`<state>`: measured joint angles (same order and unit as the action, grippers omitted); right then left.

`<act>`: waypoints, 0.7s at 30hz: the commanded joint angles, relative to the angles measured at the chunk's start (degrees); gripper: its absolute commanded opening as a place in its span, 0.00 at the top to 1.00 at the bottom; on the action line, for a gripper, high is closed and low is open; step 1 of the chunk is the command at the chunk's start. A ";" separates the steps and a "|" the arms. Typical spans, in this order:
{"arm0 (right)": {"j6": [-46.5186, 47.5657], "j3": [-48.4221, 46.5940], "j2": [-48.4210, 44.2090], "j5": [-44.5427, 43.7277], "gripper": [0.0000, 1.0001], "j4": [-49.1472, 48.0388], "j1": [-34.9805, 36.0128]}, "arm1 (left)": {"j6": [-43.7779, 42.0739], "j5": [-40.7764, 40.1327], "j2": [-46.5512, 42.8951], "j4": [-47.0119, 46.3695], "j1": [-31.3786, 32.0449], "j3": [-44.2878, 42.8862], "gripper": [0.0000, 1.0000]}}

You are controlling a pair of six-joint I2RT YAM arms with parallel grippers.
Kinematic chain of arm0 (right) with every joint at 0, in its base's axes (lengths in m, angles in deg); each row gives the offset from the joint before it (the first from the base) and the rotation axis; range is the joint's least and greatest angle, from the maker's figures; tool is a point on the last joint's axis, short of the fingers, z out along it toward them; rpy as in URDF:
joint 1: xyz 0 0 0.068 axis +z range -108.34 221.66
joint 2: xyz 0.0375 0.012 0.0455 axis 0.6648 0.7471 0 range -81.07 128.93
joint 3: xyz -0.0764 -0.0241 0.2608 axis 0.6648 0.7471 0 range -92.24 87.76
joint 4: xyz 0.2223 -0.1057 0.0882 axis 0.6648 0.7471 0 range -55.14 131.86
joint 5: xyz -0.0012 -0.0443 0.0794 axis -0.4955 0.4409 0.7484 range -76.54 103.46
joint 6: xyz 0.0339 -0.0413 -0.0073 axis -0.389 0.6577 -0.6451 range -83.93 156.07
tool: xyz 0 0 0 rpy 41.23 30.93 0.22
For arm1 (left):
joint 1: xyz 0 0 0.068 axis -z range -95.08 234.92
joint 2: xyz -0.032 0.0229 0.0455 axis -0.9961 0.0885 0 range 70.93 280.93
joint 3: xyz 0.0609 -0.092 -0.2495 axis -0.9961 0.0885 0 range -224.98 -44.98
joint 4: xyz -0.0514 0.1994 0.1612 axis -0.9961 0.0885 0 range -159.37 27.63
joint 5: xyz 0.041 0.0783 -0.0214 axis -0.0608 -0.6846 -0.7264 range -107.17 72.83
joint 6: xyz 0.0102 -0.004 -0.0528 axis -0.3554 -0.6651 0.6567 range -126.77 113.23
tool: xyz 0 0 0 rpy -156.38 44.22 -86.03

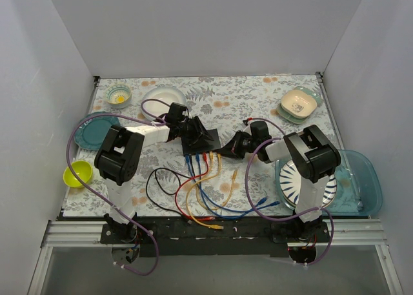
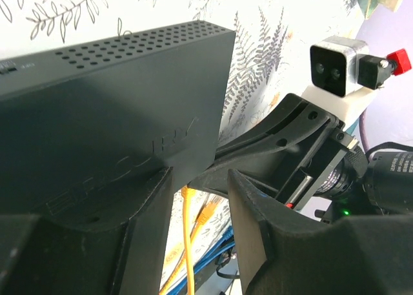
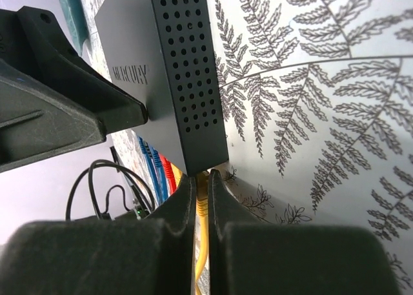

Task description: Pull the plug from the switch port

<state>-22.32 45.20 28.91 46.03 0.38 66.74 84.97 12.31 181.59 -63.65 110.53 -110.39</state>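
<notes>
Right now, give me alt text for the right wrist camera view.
The right gripper pinches a yellow cable plug at the end port of the thin matte-black perforated switch. The left gripper's black finger presses the switch's face; blue and red plugs sit alongside.

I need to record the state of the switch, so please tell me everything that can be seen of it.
The switch is a thin matte-black box, plastic-looking, with round vent holes on its side and raised lettering on top. It sits tilted on the floral tablecloth. Blue, red and yellow cables plug into one edge. The left tool is shut on its body; the right tool pinches the yellow plug at the corner port.
</notes>
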 commanded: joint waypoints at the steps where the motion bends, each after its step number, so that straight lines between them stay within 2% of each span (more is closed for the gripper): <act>1: 5.91 -0.85 0.33 -3.93 0.99 7.04 0.32 | -1.48 -3.20 0.00 6.06 0.15 3.27 0.60; 10: 17.69 -1.55 -1.16 -2.34 0.99 19.00 0.32 | -0.43 -2.32 1.58 4.57 0.06 3.44 0.60; 21: 19.72 -1.64 -0.46 2.13 0.99 23.67 0.32 | 0.10 -1.70 2.11 3.95 -0.38 3.36 0.60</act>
<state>-7.08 42.00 27.11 47.89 11.28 66.79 86.70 14.77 181.54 -64.83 110.53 -109.19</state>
